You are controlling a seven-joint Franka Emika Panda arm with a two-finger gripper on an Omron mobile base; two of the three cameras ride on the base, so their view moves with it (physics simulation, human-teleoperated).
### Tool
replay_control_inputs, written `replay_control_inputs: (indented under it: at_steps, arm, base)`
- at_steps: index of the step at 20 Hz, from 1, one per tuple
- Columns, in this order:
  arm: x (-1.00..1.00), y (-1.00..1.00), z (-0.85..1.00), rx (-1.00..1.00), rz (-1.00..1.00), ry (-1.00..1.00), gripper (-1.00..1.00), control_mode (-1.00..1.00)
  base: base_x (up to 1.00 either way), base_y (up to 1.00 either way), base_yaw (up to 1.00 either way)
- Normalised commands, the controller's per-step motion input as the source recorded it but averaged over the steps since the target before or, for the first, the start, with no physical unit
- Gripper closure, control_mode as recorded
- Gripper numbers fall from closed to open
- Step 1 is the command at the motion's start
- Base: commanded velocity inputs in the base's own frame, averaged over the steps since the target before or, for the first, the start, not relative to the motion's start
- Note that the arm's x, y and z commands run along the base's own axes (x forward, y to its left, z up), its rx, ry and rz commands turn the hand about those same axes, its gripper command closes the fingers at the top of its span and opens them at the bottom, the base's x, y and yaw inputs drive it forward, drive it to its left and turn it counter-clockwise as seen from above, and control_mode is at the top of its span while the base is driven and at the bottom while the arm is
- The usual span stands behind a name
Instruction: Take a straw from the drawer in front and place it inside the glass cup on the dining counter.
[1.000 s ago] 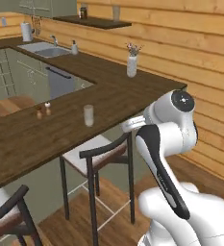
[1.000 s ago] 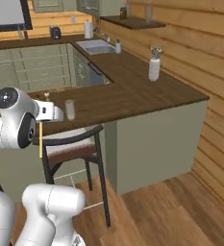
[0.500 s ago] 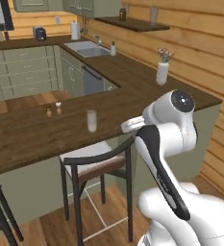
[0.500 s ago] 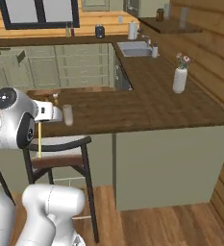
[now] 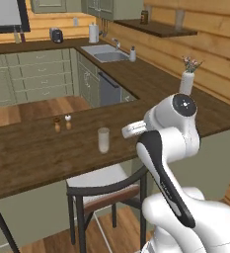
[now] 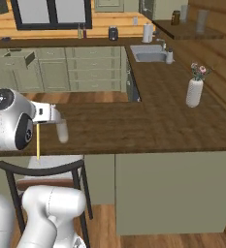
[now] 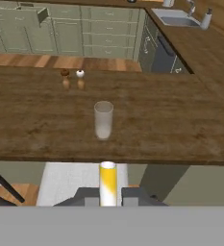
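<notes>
Clamping one straw (image 7: 107,182) between closed jaws; one glass cup (image 7: 103,120), two shakers (image 7: 72,79) ahead.

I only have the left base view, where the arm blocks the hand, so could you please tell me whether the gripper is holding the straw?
Observer: Yes. In the hand view the straw stands between the fingers of the gripper.
Operator: Thank you. Is the glass cup lined up with it?
Observer: In the hand view the glass cup stands on the dining counter, almost straight beyond the straw.
Operator: Does the straw hang below the hand?
Observer: Yes, the right base view shows it pointing down past the counter's front edge.
</notes>
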Motion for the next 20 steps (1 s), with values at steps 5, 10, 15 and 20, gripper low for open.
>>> replay_control_inputs:
  at_steps: [5,10,15,20]
  arm:
    - [0.0,0.0,0.0,0.0,0.0,0.0,1.0,1.0]
    - [0.18,-0.02,0.35,0.12,0.12,-0.02,1.0,-1.0]
    - [0.18,-0.24,0.59,0.23,0.42,-0.19,1.0,-1.0]
    - [0.48,-0.02,0.18,0.16,0.49,-0.15,1.0,-1.0]
  base:
    - [1.0,0.0,0.01]
    - [0.32,0.0,0.02]
    - [0.0,0.0,0.0]
    - [0.0,0.0,0.0]
